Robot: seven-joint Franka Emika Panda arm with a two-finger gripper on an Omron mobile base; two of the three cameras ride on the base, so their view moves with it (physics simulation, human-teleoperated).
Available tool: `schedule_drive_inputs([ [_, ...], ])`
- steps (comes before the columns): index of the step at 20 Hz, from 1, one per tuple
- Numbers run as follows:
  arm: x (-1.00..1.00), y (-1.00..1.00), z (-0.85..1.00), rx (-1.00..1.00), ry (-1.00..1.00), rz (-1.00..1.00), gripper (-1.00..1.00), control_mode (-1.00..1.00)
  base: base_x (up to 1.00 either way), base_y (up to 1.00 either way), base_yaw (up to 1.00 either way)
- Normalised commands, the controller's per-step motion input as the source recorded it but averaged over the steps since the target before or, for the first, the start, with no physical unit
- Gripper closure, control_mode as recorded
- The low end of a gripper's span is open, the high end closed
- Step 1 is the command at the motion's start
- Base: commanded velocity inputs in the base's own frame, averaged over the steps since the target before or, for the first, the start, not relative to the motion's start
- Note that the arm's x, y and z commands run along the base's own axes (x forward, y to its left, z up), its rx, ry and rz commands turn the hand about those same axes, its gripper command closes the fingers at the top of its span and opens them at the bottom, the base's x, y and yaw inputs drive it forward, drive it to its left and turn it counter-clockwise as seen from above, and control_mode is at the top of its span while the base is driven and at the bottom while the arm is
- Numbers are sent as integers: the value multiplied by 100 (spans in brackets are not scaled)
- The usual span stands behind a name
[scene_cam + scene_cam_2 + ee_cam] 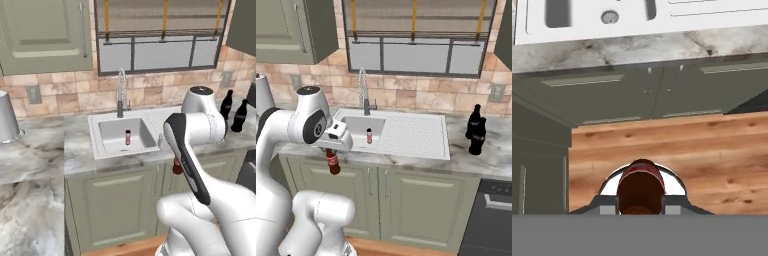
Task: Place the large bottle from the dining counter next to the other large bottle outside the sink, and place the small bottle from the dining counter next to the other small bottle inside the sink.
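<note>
The jaws (332, 152) are clamped on the short brown glass bottle with a red label (333, 162), hanging below them. Two tall black bottles (476, 130) stand together on the marbled tabletop (491, 155); the sink drop remains, judging by this.

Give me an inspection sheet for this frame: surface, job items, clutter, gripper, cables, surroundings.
Surface: marbled worktop over green cabinets, pale sink set in it.
Job's things: small brown bottle hangs in the gripper in front of the cabinets, above worktop level; another small bottle stands in the sink basin; two tall black bottles stand close together on the worktop right of the sink.
Clutter: grey canister on the far left worktop.
Grippers: gripper shut on the small brown bottle's neck.
Cables: nothing seen.
Surroundings: faucet, tiled wall, window, wooden floor.
</note>
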Motion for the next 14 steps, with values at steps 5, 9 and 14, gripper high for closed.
schedule_drive_inputs([
  [5, 0, 0, 0, 0, 0, 0, 100, 100, 45, 32, 0],
  [9, 0, 0, 0, 0, 0, 0, 100, 100, 29, 26, 0],
  [14, 0, 0, 0, 0, 0, 0, 100, 100, 47, 33, 0],
])
